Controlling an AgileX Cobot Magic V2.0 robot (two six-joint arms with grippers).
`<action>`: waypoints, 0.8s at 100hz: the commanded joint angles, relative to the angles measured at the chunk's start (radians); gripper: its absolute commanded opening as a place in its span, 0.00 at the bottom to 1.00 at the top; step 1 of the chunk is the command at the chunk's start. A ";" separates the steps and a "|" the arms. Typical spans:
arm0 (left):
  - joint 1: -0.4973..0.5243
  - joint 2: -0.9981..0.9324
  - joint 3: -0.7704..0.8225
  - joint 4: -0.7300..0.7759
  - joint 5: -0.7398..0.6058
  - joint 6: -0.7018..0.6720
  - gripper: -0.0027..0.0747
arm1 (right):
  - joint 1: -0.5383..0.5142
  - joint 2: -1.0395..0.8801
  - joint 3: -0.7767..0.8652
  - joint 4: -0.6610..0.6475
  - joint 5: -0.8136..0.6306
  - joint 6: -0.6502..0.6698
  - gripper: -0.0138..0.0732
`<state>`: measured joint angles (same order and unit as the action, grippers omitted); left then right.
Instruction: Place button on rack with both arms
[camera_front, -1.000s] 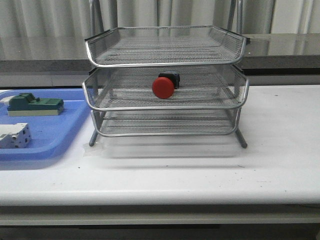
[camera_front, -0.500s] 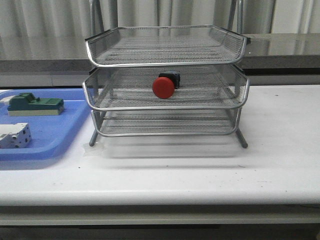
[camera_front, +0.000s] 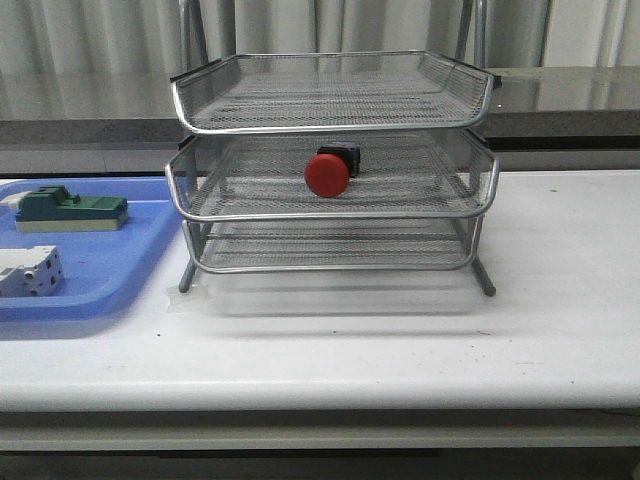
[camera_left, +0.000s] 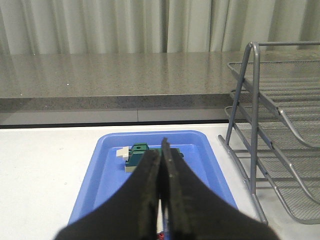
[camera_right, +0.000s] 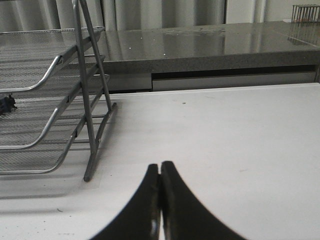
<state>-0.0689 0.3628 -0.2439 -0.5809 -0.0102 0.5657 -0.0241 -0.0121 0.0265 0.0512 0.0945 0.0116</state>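
Both grippers are being held pressed together, nothing pinched: left gripper (camera_left: 161, 165), right gripper (camera_right: 160, 175). Button (camera_front: 329, 171) is being carried on the middle tier of the rack (camera_front: 330, 215), well apart from either set of jaws; blue tray (camera_left: 107, 175) is lying beyond the left jaws

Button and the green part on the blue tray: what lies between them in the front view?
Only the rack's left mesh wall and rim plus bare blue tray floor separate the button from the green part; front view shows it.
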 joint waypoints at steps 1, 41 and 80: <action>0.002 0.006 -0.027 -0.007 -0.071 -0.004 0.01 | -0.005 -0.020 -0.014 -0.013 -0.083 -0.012 0.09; 0.002 0.006 -0.027 -0.007 -0.071 -0.004 0.01 | -0.005 -0.020 -0.014 -0.013 -0.083 -0.012 0.09; 0.002 0.006 -0.025 0.227 -0.051 -0.182 0.01 | -0.005 -0.020 -0.014 -0.013 -0.083 -0.012 0.09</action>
<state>-0.0689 0.3628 -0.2439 -0.4635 -0.0061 0.5010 -0.0241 -0.0121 0.0265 0.0512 0.0945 0.0116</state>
